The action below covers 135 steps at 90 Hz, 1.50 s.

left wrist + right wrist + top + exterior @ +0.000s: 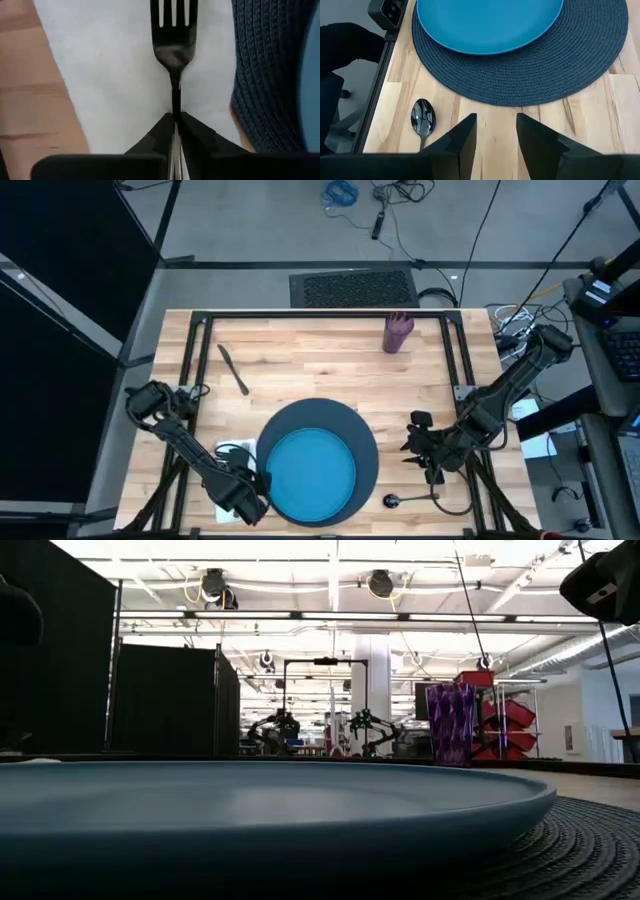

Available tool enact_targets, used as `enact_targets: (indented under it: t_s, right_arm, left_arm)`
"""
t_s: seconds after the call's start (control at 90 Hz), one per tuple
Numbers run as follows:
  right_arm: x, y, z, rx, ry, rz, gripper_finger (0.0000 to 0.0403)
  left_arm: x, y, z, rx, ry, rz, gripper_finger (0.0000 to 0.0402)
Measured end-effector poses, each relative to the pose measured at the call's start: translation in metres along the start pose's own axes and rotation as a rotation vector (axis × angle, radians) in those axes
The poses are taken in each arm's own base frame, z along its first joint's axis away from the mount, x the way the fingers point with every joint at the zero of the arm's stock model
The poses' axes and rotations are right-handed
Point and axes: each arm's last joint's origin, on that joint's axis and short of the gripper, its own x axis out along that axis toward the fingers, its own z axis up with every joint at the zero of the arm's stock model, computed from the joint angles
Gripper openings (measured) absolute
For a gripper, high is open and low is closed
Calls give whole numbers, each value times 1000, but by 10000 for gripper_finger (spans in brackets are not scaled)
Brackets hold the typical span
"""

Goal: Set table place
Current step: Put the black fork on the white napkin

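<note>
A bright blue plate (pixel 312 475) lies on the dark slate-blue woven charger (pixel 366 442) near the table's front edge. Left of the charger a white napkin (pixel 105 70) lies flat on the wood. Over it is a dark fork (pixel 173 45), tines pointing toward the far edge, with my left gripper (pixel 175 122) shut on it. My right gripper (pixel 496 132) stands open right of the charger, holding nothing. A spoon (pixel 423 117) lies on the wood just nearside of it. The knife (pixel 233 368) lies far left, and the purple cup (pixel 398 332) stands upright at the far edge. My left gripper pinches the fork's handle (pixel 175 107), just behind the neck, between its two fingers. The fingers lie along the fork and point toward the table's far edge. The fork runs straight out ahead of them over the napkin; I cannot tell whether it rests on the cloth.
The charger's woven rim (pixel 265 75) lies close to the right of the napkin. Bare planks (pixel 320 365) stretch between the charger, the knife and the cup. A black frame (pixel 320 315) runs along the table's edges.
</note>
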Motion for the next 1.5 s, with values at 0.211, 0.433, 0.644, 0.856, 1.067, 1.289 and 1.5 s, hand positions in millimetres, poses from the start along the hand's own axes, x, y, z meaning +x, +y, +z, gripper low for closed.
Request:
enact_targets:
  t_s: [0.211,0.433,0.644,0.856,1.067,1.289,1.5]
  right_arm:
    - [0,0,0,0,0,0,125]
    - [0,0,0,0,0,0,125]
    - [0,0,0,0,0,1,125]
    - [0,0,0,0,0,1,125]
    - [0,0,0,-1,0,1,125]
    - [0,0,0,-1,2,3,125]
    - [0,0,0,-1,2,3,125]
  left_arm:
    - [0,0,0,9,-5,0,27]
    - [-1,0,4,77,-89,-36,27]
    - [0,-3,9,127,-93,-29,28]
    - [0,-3,8,137,-43,8,28]
    - [0,-3,8,137,-41,4,28]
    - [5,-5,4,139,-21,7,28]
    - [7,-6,4,145,-20,16,28]
